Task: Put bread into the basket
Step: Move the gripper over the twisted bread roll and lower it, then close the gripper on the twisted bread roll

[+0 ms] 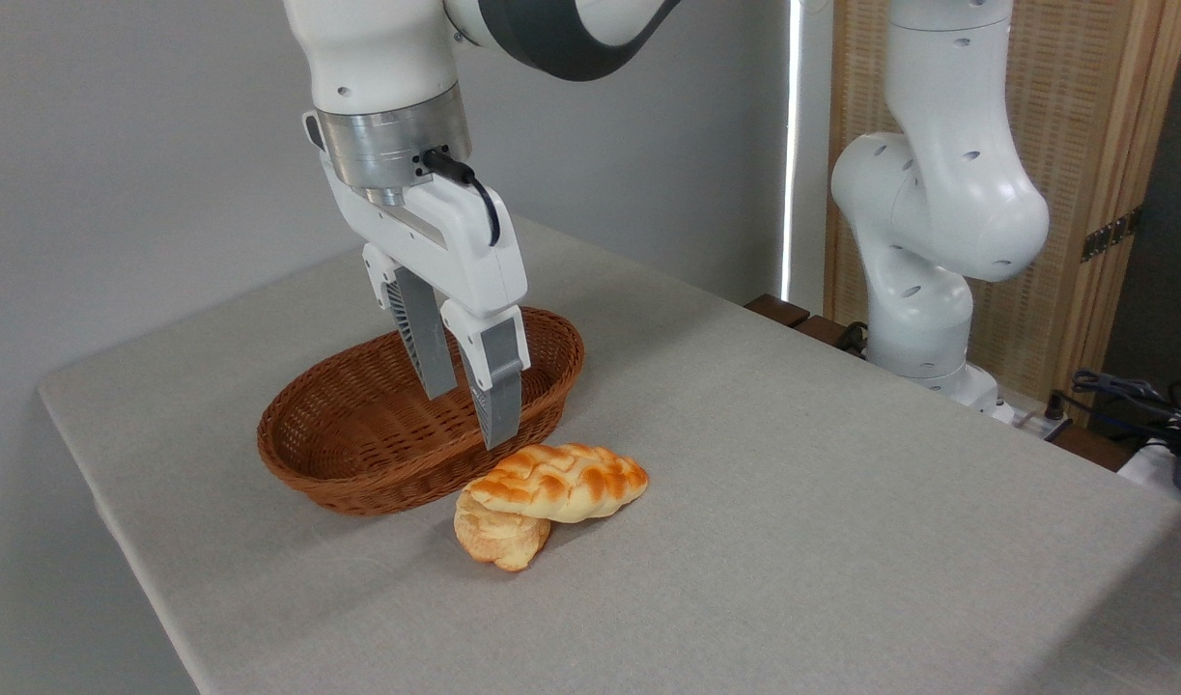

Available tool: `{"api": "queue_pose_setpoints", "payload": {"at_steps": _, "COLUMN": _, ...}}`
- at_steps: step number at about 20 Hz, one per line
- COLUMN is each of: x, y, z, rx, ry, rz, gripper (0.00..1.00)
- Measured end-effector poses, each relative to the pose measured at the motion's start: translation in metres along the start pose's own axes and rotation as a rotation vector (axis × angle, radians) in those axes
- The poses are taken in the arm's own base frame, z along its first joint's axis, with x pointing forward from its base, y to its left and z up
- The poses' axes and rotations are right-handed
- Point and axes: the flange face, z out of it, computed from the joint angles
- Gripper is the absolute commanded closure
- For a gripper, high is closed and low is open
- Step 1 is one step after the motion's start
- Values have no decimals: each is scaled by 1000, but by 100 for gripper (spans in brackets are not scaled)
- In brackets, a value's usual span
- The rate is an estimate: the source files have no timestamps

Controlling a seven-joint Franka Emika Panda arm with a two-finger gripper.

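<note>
In the single camera view, the bread (559,480) lies on the counter (793,502) just in front of the basket (358,434), outside it, with its left end propped on a smaller pale bun (498,542) so that it sits tilted rather than flat. The gripper (464,391) hangs above the basket's near rim and just behind the loaf, its two fingers (498,386) pointing down with a wide gap between them and nothing held. The basket is empty. Judging by its glossy, even surface, the loaf is probably a light, fairly stiff replica, likely a little slick and prone to roll off the bun if nudged. The best hold looks to be across its narrow width near the middle, fingers spread wide as now and set crosswise to its length, so the ends balance. Taking it near the raised left end risks dragging the bun along.
</note>
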Motion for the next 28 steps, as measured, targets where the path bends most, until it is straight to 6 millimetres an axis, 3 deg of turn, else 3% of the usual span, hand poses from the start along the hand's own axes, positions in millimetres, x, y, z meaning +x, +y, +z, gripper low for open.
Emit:
{"api": "queue_pose_setpoints", "payload": {"at_steps": 13, "x": 3, "y": 8, "z": 6, "rx": -22, "ry": -22, "rz": 14, "gripper": 0}}
{"api": "queue_pose_setpoints", "payload": {"at_steps": 20, "x": -9, "y": 16, "z": 48, "rx": -79, "ry": -74, "rz": 70, "gripper": 0}}
{"api": "queue_pose_setpoints", "payload": {"at_steps": 24, "x": -38, "y": 10, "z": 70, "rx": -105, "ry": -77, "rz": 141, "gripper": 0}}
{"api": "queue_pose_setpoints", "payload": {"at_steps": 28, "x": -52, "y": 9, "z": 89, "rx": -118, "ry": -76, "rz": 183, "gripper": 0}}
